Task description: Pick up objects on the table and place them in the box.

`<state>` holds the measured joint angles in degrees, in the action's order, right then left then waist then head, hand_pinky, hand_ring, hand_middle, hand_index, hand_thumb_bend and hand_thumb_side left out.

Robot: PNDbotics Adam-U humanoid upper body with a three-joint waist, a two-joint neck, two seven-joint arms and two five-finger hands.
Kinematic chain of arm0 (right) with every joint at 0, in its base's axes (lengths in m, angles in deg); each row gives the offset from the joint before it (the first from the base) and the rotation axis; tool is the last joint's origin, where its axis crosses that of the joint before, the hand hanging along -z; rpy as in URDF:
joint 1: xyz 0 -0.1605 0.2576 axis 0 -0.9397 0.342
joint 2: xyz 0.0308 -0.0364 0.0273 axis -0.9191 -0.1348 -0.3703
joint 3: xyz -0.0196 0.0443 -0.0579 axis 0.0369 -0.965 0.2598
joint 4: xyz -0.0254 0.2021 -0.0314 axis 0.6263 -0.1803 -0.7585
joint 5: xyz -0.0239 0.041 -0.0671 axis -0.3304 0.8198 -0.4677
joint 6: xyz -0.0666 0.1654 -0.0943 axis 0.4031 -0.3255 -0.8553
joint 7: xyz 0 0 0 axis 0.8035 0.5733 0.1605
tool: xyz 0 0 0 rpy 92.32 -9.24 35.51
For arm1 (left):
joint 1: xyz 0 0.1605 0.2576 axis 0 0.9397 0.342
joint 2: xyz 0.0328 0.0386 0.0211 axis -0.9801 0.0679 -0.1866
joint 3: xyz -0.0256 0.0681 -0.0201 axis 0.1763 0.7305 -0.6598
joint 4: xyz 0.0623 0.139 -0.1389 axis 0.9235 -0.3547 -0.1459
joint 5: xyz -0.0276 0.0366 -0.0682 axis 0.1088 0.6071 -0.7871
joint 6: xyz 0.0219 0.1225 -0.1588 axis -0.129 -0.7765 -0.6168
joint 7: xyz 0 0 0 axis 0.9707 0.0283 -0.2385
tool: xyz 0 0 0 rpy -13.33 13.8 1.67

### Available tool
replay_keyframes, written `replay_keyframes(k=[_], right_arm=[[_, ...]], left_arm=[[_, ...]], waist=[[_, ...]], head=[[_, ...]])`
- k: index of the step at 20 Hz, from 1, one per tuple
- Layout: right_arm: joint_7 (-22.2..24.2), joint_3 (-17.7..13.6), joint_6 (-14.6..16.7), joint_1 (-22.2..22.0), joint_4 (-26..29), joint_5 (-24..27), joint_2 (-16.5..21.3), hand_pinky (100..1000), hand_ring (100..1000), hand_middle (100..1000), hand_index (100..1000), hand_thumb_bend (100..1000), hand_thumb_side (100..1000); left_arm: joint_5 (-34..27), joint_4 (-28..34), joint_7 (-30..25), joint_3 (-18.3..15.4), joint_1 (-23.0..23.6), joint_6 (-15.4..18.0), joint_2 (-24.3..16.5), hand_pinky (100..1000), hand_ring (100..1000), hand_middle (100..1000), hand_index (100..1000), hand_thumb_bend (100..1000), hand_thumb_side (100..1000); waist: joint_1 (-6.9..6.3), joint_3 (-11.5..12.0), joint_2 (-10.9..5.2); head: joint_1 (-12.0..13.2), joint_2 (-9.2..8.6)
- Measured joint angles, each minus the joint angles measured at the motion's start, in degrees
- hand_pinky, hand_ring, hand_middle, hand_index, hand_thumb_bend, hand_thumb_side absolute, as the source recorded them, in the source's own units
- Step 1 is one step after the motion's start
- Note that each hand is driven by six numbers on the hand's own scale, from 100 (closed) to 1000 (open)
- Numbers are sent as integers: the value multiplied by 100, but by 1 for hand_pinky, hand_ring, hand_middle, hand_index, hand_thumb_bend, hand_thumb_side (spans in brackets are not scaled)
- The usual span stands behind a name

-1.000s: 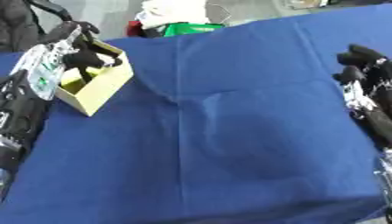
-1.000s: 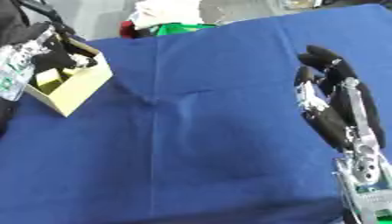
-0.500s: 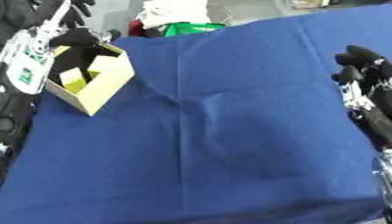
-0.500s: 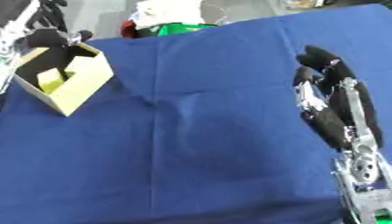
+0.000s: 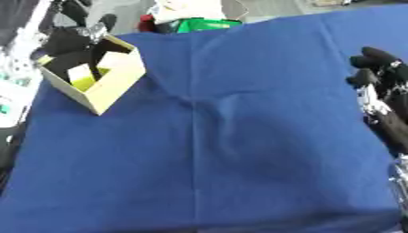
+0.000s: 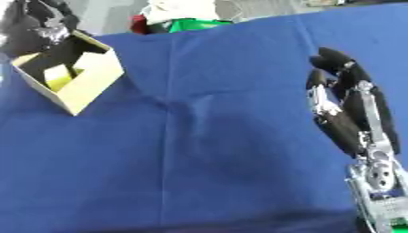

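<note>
Box (image 5: 102, 86) sits far left on the blue cloth (image 5: 239, 136), pale and yellow pieces inside. Left hand (image 5: 68, 38) hangs over its far rim, fingers' state cannot be told, probably after a drop. Right hand (image 6: 347, 109) idles near right, fingers relaxed apart, empty.

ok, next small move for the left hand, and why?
Probably lift the left hand up and away from the box. It sits at the box's far rim, and pale and yellow pieces already lie inside. No loose object shows on the blue cloth, so nothing calls for a reach. The right hand rests open at the right edge.
</note>
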<state>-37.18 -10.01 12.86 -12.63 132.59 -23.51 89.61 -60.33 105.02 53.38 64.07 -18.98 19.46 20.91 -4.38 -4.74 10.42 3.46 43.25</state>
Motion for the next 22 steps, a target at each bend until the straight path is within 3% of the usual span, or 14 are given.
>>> replay_keyframes(k=[8, 22], right_arm=[[36, 38, 7, 45, 0, 0, -16, 753, 863, 744, 874, 100, 522], [105, 114, -2, 151, 4, 0, -14, 752, 862, 740, 874, 100, 513]], left_arm=[[-562, 716, 770, -126, 726, 165, 529, 589, 571, 562, 786, 345, 481], [-916, 843, 1149, -166, 938, 256, 909, 586, 552, 542, 778, 321, 507]], waist=[[58, 90, 121], [23, 20, 238]], head=[[149, -3], [235, -21]])
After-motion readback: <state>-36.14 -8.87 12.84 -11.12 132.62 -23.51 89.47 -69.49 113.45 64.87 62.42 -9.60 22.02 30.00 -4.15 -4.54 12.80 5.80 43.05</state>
